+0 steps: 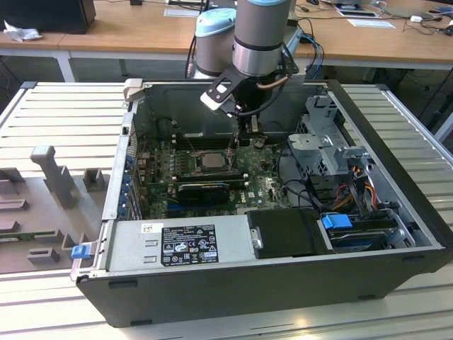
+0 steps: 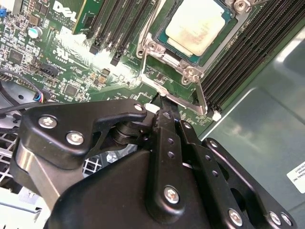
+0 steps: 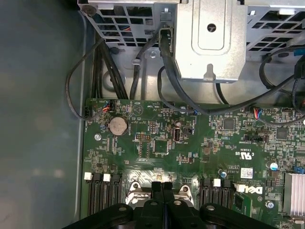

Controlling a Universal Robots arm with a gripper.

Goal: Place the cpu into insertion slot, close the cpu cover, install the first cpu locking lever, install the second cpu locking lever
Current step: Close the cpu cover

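The cpu (image 2: 198,26) lies seated in the slot (image 2: 220,44) on the board (image 3: 157,143), silver top up. The cover (image 2: 174,61) appears open, raised at the side of the chip nearest the hand. The hand (image 2: 163,101) is narrow, its fingers pressed together. Its tip points down at the socket edge nearest it, just beside the cover. The raised cover's free edge runs there, its long axis crosswise to the fingers. The tip is at or touching it; it is not pinched. A lever (image 2: 148,24) runs along the adjoining side, apart from the hand. In the exterior view the hand stands just to the exterior view's right of the cpu. Judgement: cover-closing stage in hand.
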